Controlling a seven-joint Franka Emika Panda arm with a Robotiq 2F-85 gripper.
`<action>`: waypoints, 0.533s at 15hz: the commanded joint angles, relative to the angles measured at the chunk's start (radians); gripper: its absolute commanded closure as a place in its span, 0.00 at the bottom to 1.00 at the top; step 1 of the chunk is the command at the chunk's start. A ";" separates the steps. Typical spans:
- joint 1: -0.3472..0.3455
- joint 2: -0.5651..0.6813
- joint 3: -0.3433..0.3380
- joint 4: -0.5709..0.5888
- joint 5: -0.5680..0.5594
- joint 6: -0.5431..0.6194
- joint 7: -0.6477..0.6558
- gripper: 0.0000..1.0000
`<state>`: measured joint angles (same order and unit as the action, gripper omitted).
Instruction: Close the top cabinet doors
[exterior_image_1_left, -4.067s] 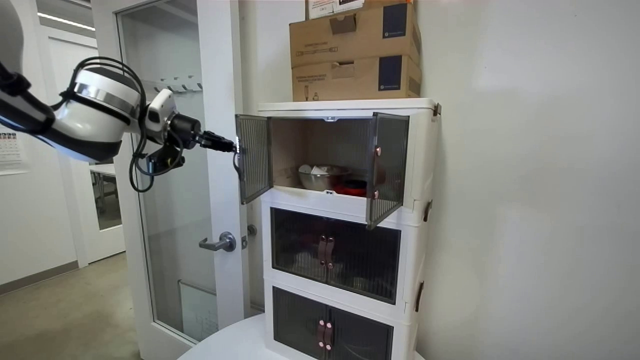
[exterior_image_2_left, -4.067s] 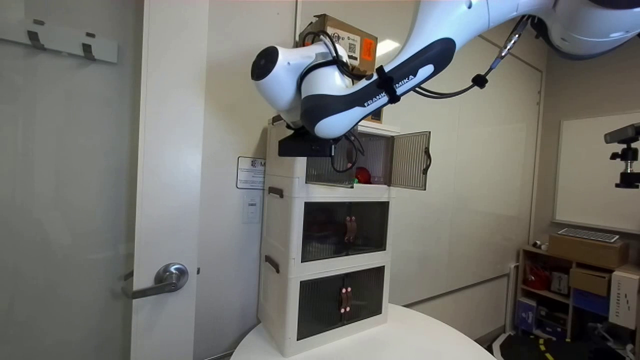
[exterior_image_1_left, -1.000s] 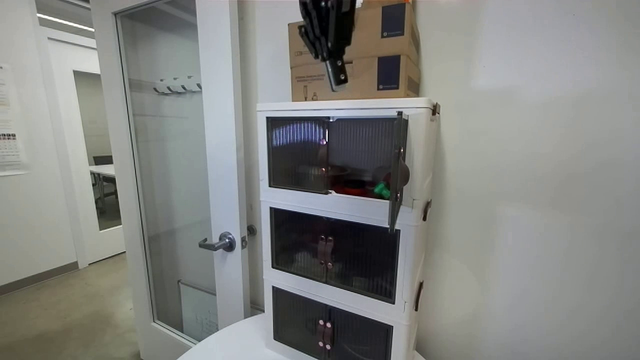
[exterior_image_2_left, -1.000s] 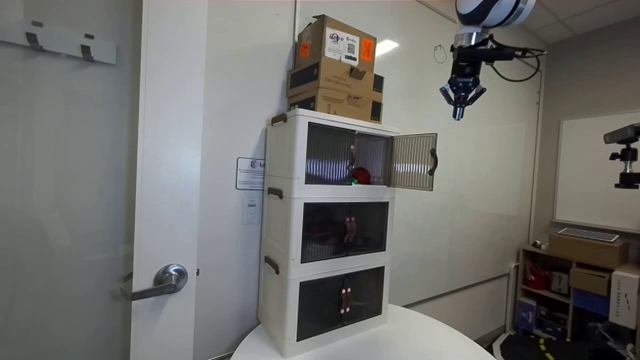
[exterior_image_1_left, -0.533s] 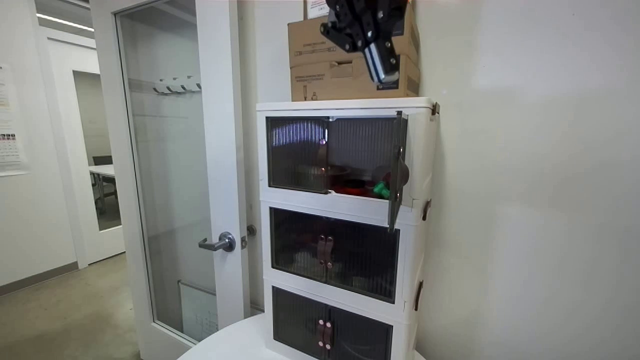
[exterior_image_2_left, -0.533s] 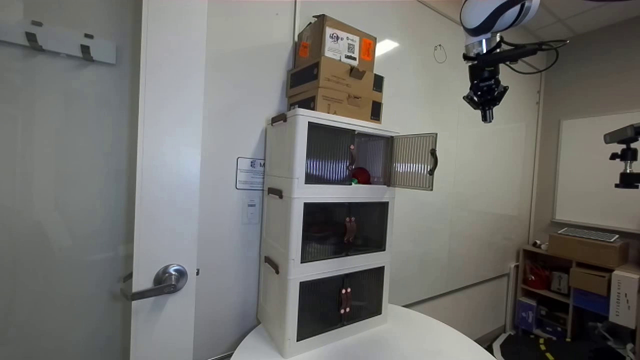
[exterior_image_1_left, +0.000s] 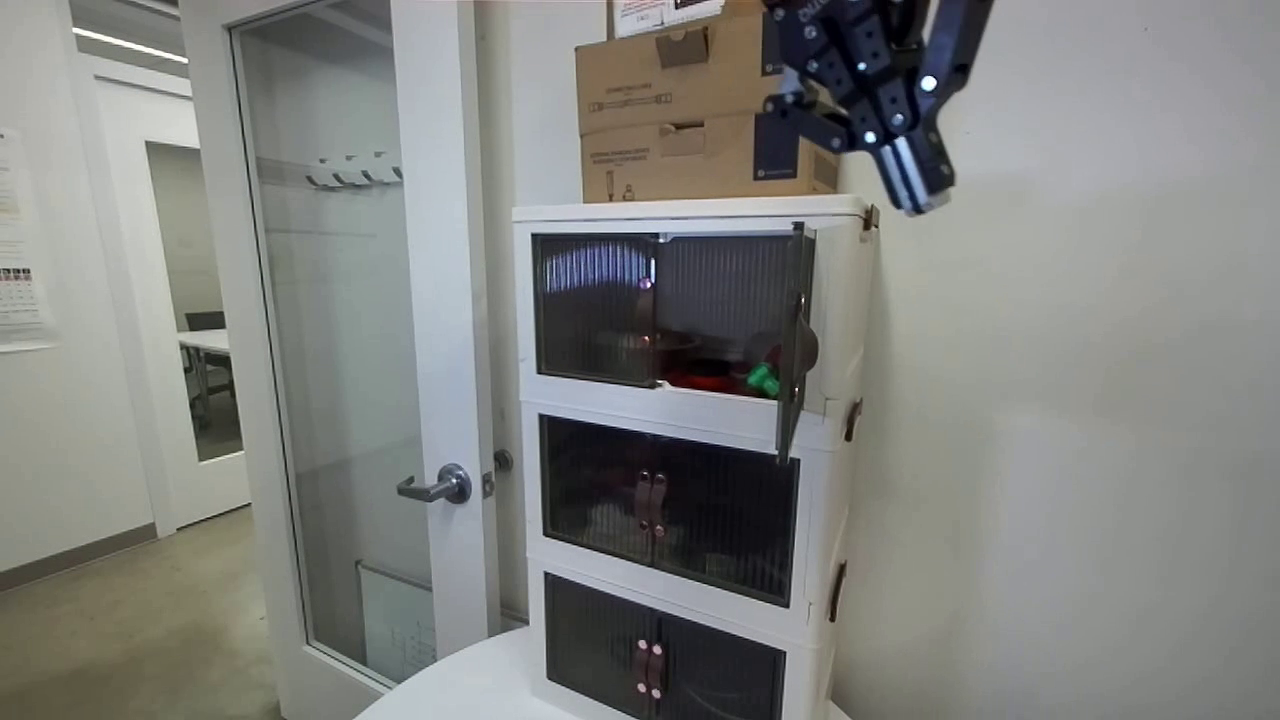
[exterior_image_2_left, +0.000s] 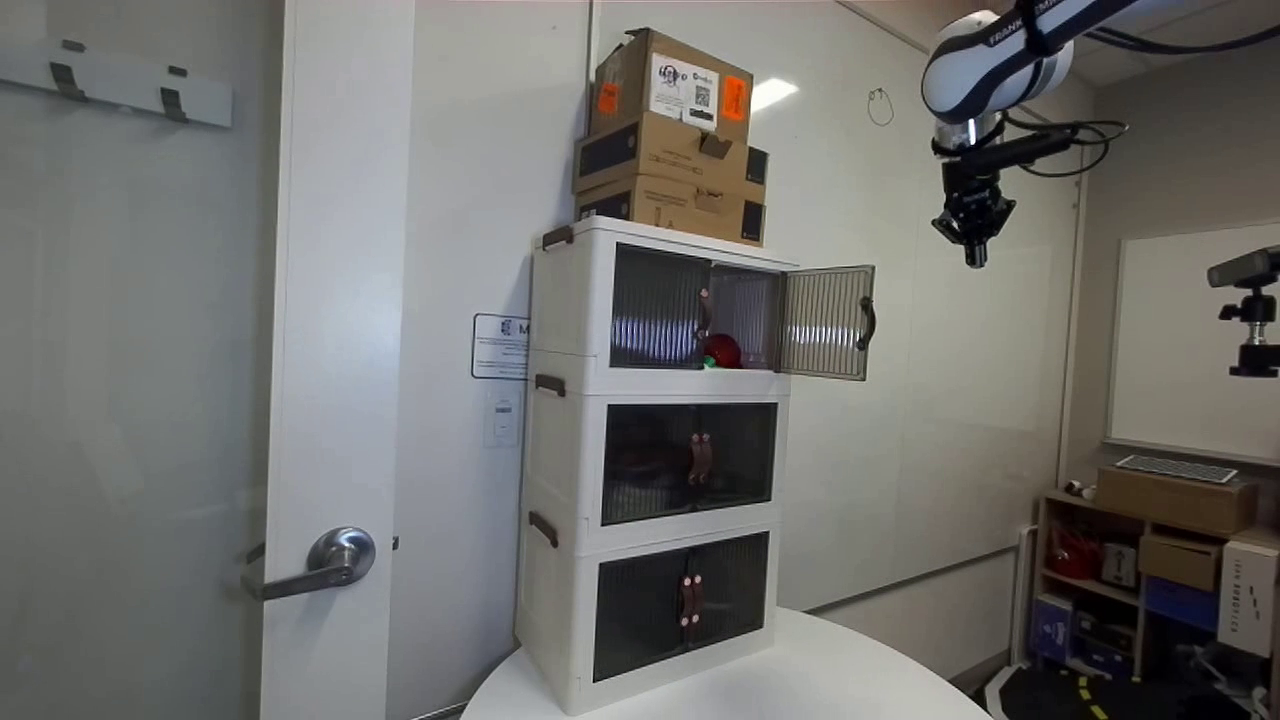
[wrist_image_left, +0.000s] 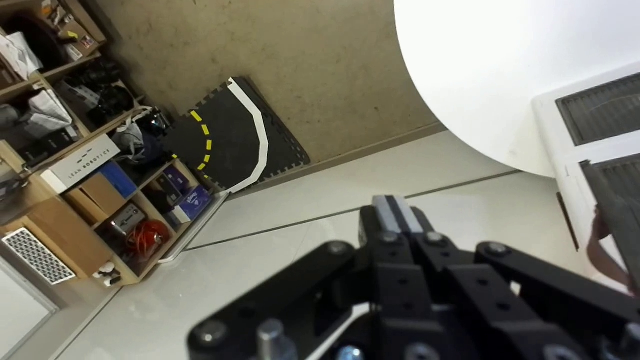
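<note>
Jaws together, empty, apart from outswung top door (exterior_image_2_left: 827, 323), "LEAN ROBOTICS" box (wrist_image_left: 85, 164) beyond.

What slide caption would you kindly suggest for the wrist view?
Wrist view: the shut end effector, shelves at frame left, white table and cabinet at frame right, one top door open.
</note>
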<state>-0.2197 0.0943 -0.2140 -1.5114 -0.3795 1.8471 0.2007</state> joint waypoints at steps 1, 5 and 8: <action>-0.043 0.069 -0.034 0.064 0.081 0.079 -0.057 1.00; -0.090 0.129 -0.050 0.112 0.242 0.146 -0.071 1.00; -0.101 0.174 -0.043 0.134 0.321 0.176 -0.067 1.00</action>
<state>-0.3127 0.2063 -0.2590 -1.4388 -0.1324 1.9997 0.1521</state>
